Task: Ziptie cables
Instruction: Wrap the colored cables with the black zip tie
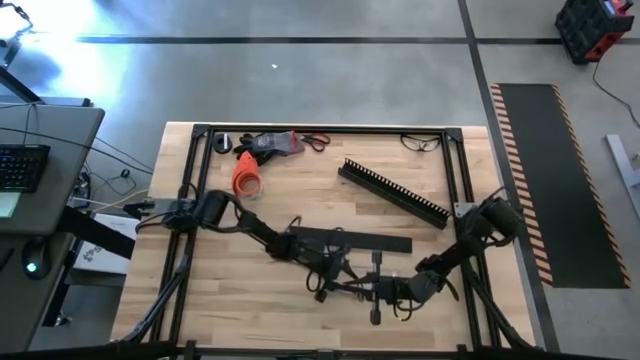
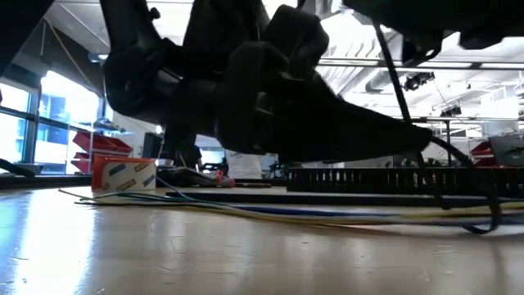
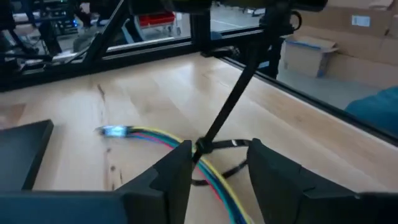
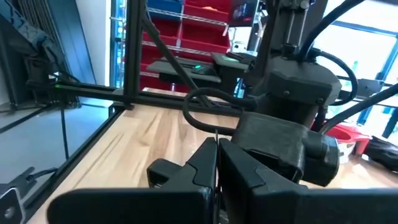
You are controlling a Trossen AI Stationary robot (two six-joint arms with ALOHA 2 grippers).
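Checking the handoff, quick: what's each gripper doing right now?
Left gripper: open, fingers either side of the cables and black tie.
Right gripper: shut; nothing clearly held.

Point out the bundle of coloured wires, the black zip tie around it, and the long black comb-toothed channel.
Bundle of coloured wires [image 3: 155,135], left wrist view, on the curved stretch.
Black zip tie [image 3: 233,102], left wrist view, on its raised tail.
Long black comb-toothed channel [image 1: 393,190], high view, mid-length.
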